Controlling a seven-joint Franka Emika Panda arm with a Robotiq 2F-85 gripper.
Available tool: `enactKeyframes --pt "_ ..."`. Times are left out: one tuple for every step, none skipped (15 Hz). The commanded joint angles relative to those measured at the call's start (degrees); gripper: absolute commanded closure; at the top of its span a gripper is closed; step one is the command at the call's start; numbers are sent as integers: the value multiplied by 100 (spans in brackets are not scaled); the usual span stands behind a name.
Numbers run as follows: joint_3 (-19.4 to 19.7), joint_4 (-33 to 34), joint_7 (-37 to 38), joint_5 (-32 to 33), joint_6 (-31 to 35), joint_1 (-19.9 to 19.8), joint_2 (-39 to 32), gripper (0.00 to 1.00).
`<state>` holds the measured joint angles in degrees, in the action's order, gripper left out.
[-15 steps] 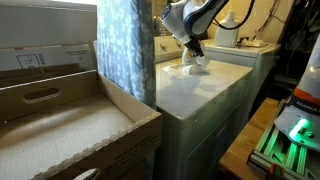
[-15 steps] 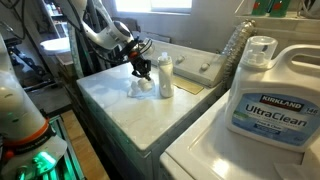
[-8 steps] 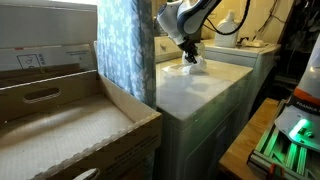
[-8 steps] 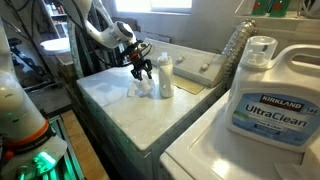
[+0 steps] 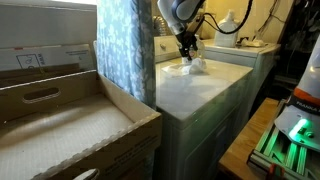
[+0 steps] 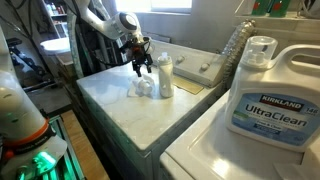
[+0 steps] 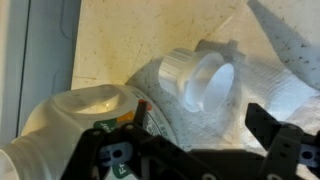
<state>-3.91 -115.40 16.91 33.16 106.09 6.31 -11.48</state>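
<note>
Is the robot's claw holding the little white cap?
No, in the wrist view the white cap lies on its side on the white cloth, apart from the open gripper.

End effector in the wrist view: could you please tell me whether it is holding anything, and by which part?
Nothing is held. The end effector hovers open, with nothing between its fingers, above the white cap lying on the white cloth.
</note>
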Motion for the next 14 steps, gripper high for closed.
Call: enactKeyframes --pt "36 19 -15 -13 -16 43 -2 0" --pt "34 19 -15 -13 -16 54 -14 0" --pt "32 19 -15 -13 -16 66 -28 0" --pt "65 120 290 -217 -308 70 -84 0" --pt "109 122 763 -181 -291 84 -65 0" --pt "122 213 856 -359 -313 37 -59 0" --pt "152 218 1045 -439 -335 17 -5 0" --pt "193 280 1236 -524 -500 15 9 0" --pt "236 249 1435 -591 -551 5 67 0" --pt "277 250 1646 -641 -644 -1 109 0" --pt "318 219 1810 -741 -730 -30 158 0" --pt "350 191 1997 -843 -779 -57 201 0" --pt "382 151 2189 -950 -833 -78 256 0" --pt "412 114 2397 -1047 -866 -100 300 0"
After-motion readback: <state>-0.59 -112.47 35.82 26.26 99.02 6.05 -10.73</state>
